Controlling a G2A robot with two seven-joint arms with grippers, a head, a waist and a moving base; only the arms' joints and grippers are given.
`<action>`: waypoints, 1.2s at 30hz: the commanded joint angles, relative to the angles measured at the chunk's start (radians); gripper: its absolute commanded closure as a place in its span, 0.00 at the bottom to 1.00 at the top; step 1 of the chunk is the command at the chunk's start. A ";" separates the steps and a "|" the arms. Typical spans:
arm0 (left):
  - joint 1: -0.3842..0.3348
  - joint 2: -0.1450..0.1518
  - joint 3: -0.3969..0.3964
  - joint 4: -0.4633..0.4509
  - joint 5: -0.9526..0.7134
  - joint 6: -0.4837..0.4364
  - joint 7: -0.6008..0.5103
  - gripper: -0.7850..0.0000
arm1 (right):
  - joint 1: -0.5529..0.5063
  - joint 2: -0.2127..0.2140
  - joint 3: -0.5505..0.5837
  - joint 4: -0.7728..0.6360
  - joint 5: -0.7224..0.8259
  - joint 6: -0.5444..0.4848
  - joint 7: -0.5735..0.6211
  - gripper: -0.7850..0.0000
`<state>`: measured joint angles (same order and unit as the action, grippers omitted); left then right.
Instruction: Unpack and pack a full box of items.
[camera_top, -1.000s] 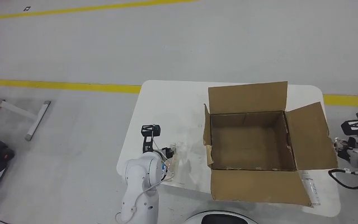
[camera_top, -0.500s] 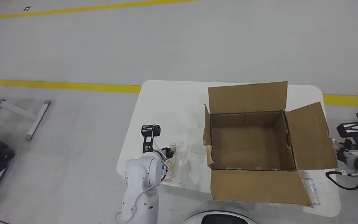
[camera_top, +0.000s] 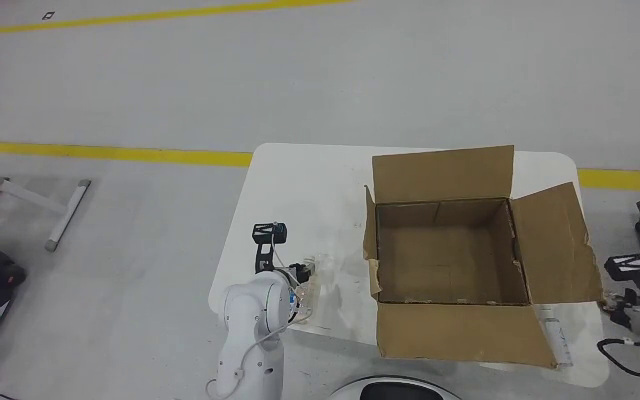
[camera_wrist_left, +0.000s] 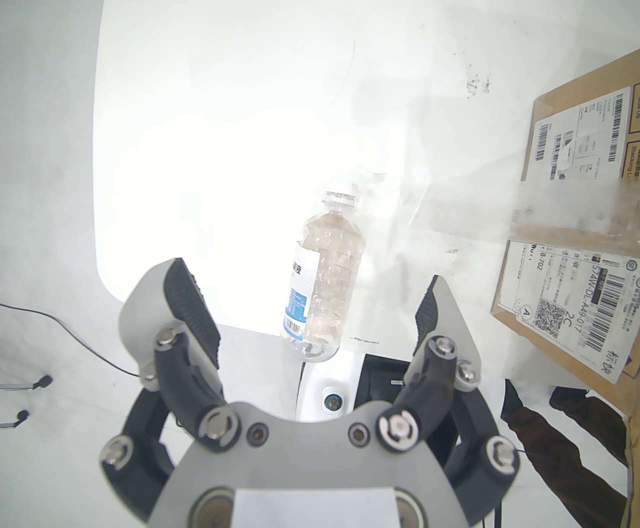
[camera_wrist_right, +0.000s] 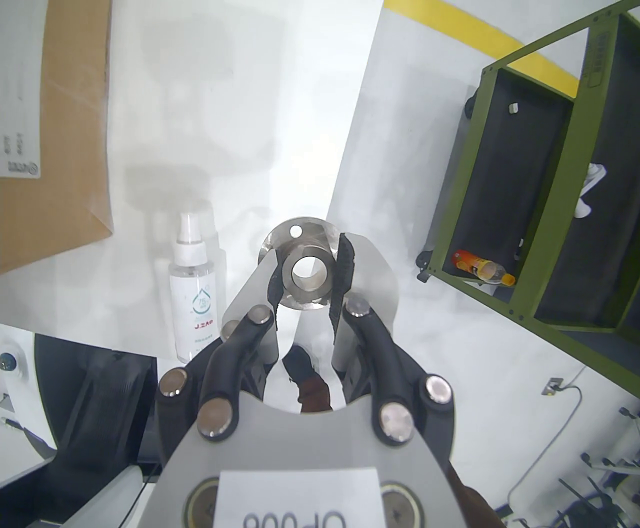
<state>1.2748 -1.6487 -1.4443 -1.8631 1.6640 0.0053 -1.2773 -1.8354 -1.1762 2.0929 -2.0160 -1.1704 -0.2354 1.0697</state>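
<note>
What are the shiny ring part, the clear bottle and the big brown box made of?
The ring part looks like metal, probably steel: silvery, with a dull sheen and bright reflections. The clear bottle seems to be thin plastic: glossy, see-through, with ribbed walls and a printed label. The box looks like cardboard: matte brown, with folded-out flaps.
</note>
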 joint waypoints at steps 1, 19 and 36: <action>0.000 0.000 0.000 0.000 0.000 0.000 0.000 0.00 | -0.022 -0.002 -0.017 -0.001 -0.019 0.000 -0.015 1.00; 0.000 0.000 0.000 0.000 0.000 0.000 0.000 0.00 | -0.041 -0.004 -0.157 0.103 -0.146 0.019 -0.114 1.00; 0.000 0.000 0.000 0.000 0.000 0.000 0.000 0.00 | -0.012 -0.001 -0.198 0.159 -0.173 0.013 -0.131 0.95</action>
<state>1.2748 -1.6487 -1.4443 -1.8631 1.6640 0.0053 -1.2773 -1.8479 -1.1771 1.8961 -1.8582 -1.3426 -0.2232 0.9392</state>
